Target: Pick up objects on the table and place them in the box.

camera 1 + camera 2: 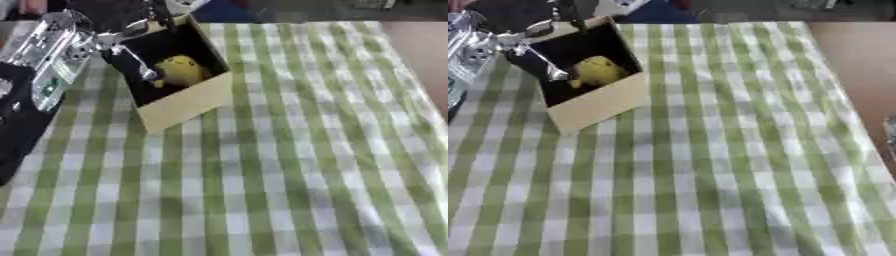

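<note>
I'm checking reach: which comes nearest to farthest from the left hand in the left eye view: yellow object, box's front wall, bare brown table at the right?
1. Yellow object, inside the box, beside the left hand's fingers.
2. Box's front wall, just below the hand.
3. Bare brown table, far right edge.

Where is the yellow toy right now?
The rounded yellow toy lies inside the tan cardboard box at the table's upper left, just right of the left hand's silver fingers reaching into the box.
</note>
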Available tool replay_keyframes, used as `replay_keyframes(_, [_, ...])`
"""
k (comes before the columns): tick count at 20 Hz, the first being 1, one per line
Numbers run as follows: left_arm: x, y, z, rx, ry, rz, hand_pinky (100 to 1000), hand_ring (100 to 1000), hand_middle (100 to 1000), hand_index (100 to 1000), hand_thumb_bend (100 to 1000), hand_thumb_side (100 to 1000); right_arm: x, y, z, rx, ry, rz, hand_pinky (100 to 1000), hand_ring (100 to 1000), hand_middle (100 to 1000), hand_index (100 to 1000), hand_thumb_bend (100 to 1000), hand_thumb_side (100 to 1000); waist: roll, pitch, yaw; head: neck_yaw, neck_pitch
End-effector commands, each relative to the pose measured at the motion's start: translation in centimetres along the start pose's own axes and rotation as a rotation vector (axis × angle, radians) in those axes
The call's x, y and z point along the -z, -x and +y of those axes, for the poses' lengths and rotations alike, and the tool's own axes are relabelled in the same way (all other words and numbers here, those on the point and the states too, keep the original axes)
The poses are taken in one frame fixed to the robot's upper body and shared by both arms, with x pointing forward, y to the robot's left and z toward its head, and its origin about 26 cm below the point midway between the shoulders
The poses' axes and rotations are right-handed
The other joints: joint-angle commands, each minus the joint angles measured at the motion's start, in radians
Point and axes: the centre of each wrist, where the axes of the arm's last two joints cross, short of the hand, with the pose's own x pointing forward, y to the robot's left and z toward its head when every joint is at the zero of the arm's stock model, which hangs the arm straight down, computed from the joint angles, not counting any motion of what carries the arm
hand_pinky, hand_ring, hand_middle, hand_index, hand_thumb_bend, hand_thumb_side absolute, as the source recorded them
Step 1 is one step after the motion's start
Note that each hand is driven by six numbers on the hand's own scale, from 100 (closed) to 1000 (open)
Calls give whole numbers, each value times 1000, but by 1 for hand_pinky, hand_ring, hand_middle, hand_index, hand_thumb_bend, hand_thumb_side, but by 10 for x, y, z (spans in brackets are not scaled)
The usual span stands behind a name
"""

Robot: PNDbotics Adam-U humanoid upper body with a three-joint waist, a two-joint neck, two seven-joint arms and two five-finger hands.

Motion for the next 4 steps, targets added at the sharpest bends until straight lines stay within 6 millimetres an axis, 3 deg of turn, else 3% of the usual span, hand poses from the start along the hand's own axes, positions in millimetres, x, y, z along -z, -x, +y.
replay_keyframes(1, [-11,8,35,-8,-148,17,659,710,628,737,528,222,5,-5,-8,-20,9,-30,781,788,663,795,100,999,3,-32,4,-7,13])
replay_keyframes(4, [-35,4,68,-41,-324,0,660,708,628,736,506,199,5,-5,-10,-35,10,-32,781,788,663,796,100,999,7,-34,14,-16,24])
